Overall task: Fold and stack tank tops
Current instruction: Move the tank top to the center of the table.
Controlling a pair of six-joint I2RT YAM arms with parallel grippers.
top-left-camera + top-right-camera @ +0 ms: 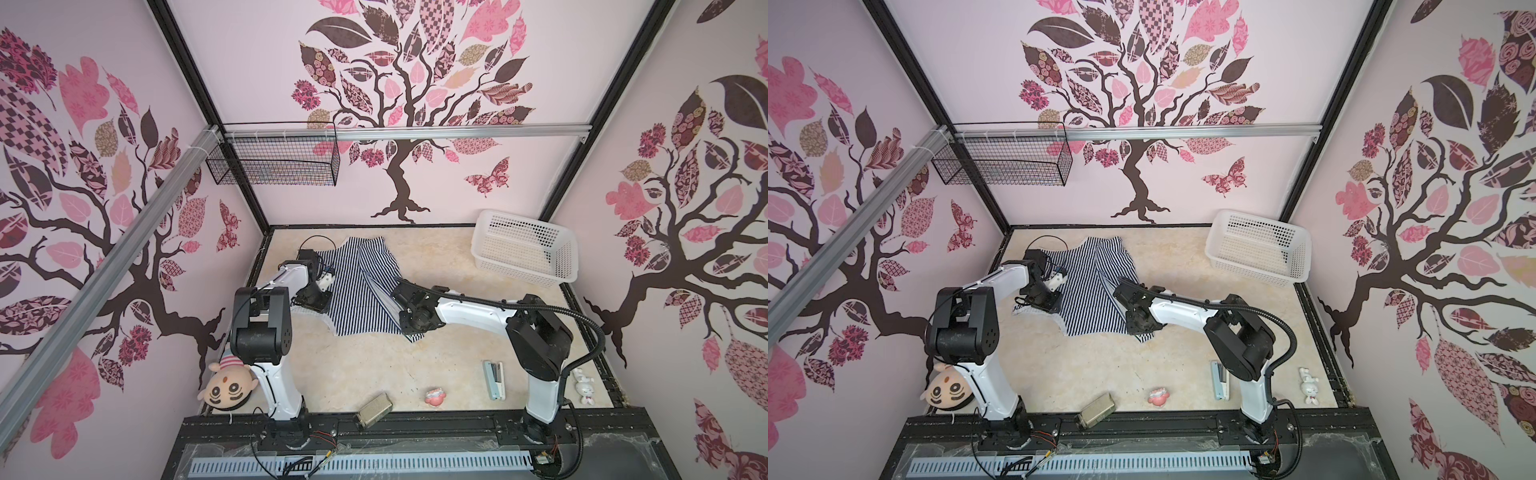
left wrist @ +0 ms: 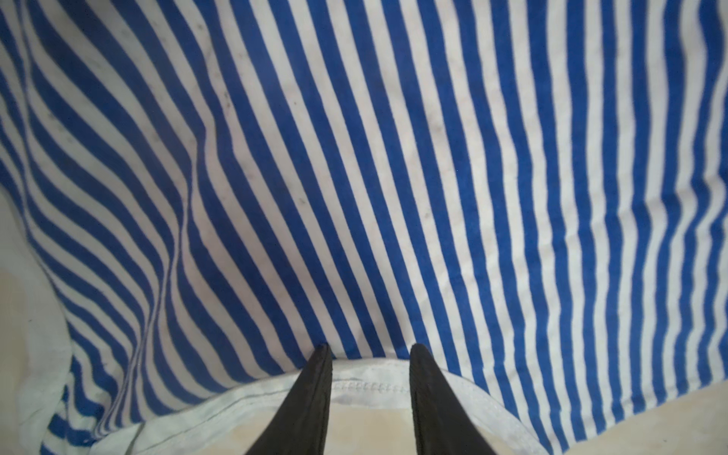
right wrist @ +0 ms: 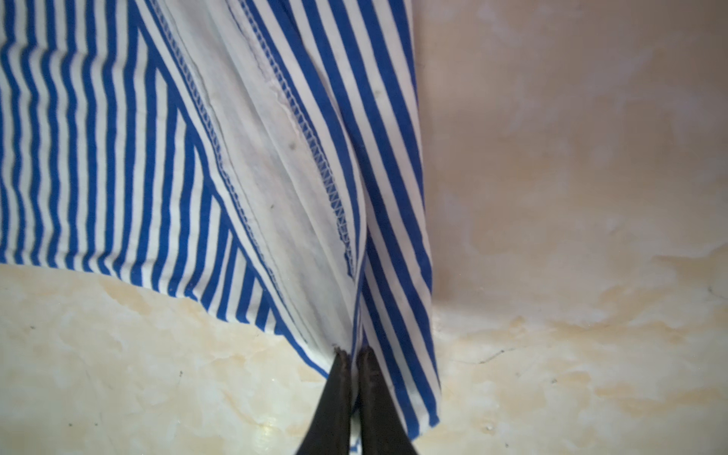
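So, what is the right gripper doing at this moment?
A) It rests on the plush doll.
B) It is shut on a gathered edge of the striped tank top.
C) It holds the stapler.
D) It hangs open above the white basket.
B: in the right wrist view the right gripper has its fingertips pressed together on a bunched edge of the tank top.

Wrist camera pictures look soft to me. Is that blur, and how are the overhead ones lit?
Left wrist view: the tank top stripes are soft, and blurrier toward the edges. Right wrist view: the stitching is fairly crisp, with a faint sheen on the table. In both top views: sharp, evenly lit, only soft shadows.
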